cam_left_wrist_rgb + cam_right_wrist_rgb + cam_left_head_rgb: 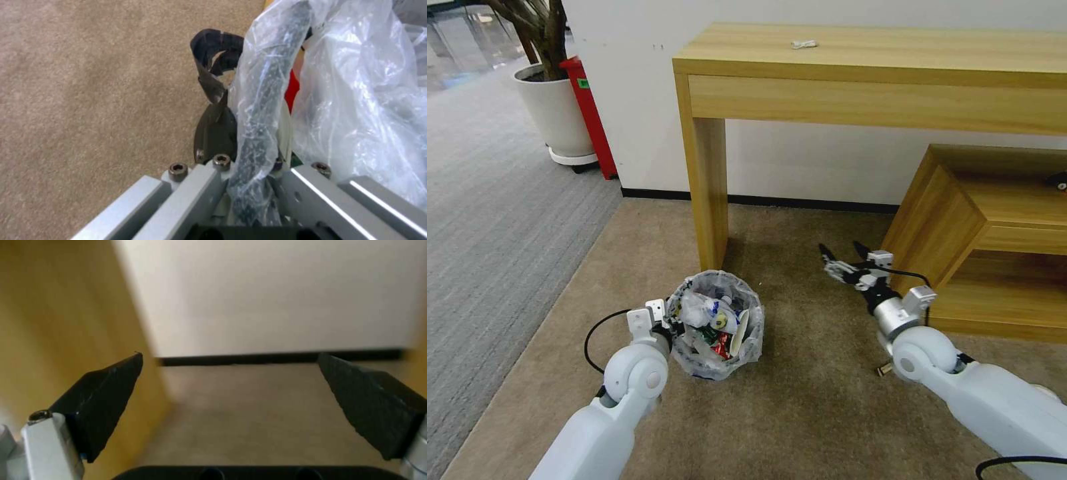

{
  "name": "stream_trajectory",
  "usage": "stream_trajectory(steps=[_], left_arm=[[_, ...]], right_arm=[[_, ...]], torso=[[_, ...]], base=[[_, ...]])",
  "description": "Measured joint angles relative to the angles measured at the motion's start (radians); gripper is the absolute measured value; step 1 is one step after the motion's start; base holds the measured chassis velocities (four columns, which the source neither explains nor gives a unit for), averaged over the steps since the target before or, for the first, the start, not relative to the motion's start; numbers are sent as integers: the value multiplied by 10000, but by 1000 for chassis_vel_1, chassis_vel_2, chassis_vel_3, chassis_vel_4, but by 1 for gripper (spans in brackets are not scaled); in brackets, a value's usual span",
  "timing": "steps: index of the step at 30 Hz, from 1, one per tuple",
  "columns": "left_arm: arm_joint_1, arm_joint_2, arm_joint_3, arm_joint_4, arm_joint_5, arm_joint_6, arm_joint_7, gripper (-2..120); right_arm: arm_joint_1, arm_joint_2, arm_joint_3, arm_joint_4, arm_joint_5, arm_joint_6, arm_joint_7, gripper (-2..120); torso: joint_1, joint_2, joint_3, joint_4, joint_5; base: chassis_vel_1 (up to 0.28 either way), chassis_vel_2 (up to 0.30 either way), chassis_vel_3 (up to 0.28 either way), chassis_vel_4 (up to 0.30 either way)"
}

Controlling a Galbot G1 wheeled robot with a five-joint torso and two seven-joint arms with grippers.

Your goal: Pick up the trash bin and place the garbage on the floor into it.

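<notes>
Trash bin (715,327) sits on the beige floor (800,413) just in front of the near leg of the wooden table (867,67), its clear bag liner crinkled over the rim. Bin well filled: garbage (714,327) inside includes white crumpled pieces, a red wrapper, a paper cup lying on its side, a small round yellow-green item. Left gripper (672,325) is at the bin's rim on the robot's left side; in the left wrist view its jaws are closed over the bag-covered rim (262,110), one dark finger (216,130) outside the wall, plastic bunched between. Whether the bin is lifted or resting on the carpet, cannot tell. Right gripper (846,257) is held low over bare carpet, well apart from the bin to the right, near the corner of the low wooden shelf unit (994,233); jaws spread wide, nothing between them, pointing toward the wall and its dark skirting. One small object (884,369) lies on the carpet just beside the right arm's wrist joint, too small to identify, possibly leftover litter. A small white scrap (804,44) lies on the table top. Judgement: collection looks nearly complete, most litter already binned, with at least that one piece left on the floor.
</notes>
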Motion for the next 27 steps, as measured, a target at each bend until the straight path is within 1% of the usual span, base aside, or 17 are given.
stream_trajectory(steps=[1, 2, 3, 4, 6, 7, 10, 12, 14, 15, 16, 17, 20, 22, 23, 27], left_arm=[[0, -8, -3, -7, -2, 0, -5, 0], [0, -8, -3, -13, -5, 0, -10, 0], [1, 13, -3, -16, -10, -1, -11, 0], [1, 13, -3, -16, -10, -1, -11, 0], [10, 68, -5, -15, -32, -3, -11, 0], [10, 68, -5, -15, -32, -3, -11, 0], [1, 117, -16, 85, -32, -15, -15, 0], [-5, 108, -17, 103, -31, -17, -15, 0], [-1, 62, -6, 137, -19, -26, -9, 0], [-1, 62, -6, 137, -19, -26, -9, 0], [5, 25, 14, 156, -8, -27, -9, 0], [5, 25, 14, 156, -8, -27, -9, 0], [54, -29, 35, 166, 8, -28, -31, 0], [80, -29, 35, 166, 10, -28, -36, 0], [130, -22, 20, 166, 11, -28, -41, 0], [236, -29, -37, 165, 56, -37, -47, 0]], right_arm=[[-301, 144, 433, -69, 36, -145, 394, 100], [-425, 196, 599, -93, 71, -204, 543, 100], [-781, 309, 1053, -180, 146, -397, 898, 100], [-781, 309, 1053, -180, 146, -397, 898, 100], [-1276, 437, 1680, -391, 262, -776, 1315, 100], [-1276, 437, 1680, -391, 262, -776, 1315, 100], [-2221, 661, 2572, -1227, 436, -1521, 2021, 100], [-2340, 697, 2669, -1357, 482, -1626, 2052, 100], [-2739, 909, 2979, -1824, 603, -2067, 2231, 100], [-2739, 909, 2979, -1824, 603, -2067, 2231, 100], [-2878, 1061, 3079, -2026, 610, -2269, 2248, 100], [-2878, 1061, 3079, -2026, 610, -2269, 2248, 100], [-2985, 1576, 3164, -2492, 426, -2394, 2207, 100], [-2962, 1702, 3167, -2600, 414, -2401, 2205, 100], [-2874, 1898, 3167, -2799, 430, -2401, 2189, 100], [-2616, 2250, 3056, -3268, 506, -2449, 2207, 100]], torso=[[0, 0, -1, -4, 2], [0, 0, 0, -4, 3], [0, 0, 0, -6, 1], [0, 0, 0, -6, 1], [0, 0, -1, -7, -1], [0, 0, -1, -7, -1], [0, 0, -1, -4, 0], [0, 1, -1, -5, 0], [0, 1, -1, -9, 1], [0, 1, -1, -9, 1], [-1, 0, -1, -8, 0], [-1, 0, -1, -8, 0], [0, 1, 0, -5, 1], [-1, 0, -1, -5, 0], [0, 0, -1, -3, 0], [-1, 0, -1, -2, 0]], base=[[0, 0, 0, 0], [0, 0, 0, 0], [0, 0, 0, 0], [0, 0, 0, 0], [0, 0, 0, 0], [0, 0, 0, 0], [0, 0, 0, 0], [0, 0, 0, 0], [0, 0, 0, 0], [0, 0, 0, 0], [0, 0, 0, 0], [0, 0, 0, 0], [0, 0, 0, 0], [0, 0, 0, 0], [0, 0, 0, 0], [0, 0, 0, 0]])
